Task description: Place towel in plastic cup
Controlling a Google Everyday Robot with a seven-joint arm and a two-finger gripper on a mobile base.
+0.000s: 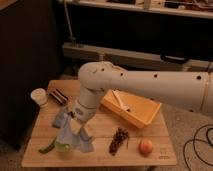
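Note:
A pale blue towel (71, 135) hangs from my gripper (75, 116) over the front left of the wooden table (155, 131). Its lower end drapes onto a green cup-like object (62, 147) and the table beside it. The gripper is shut on the towel's top, at the end of the big white arm (150, 87). A white plastic cup (38, 96) stands upright at the table's far left corner, well left of and behind the gripper.
A yellow bin (134, 108) sits at the back right of the table. Dark grapes (119, 140) and an orange fruit (145, 146) lie at the front right. A dark packet (59, 96) lies beside the white cup. A green pod (47, 148) lies at the front left.

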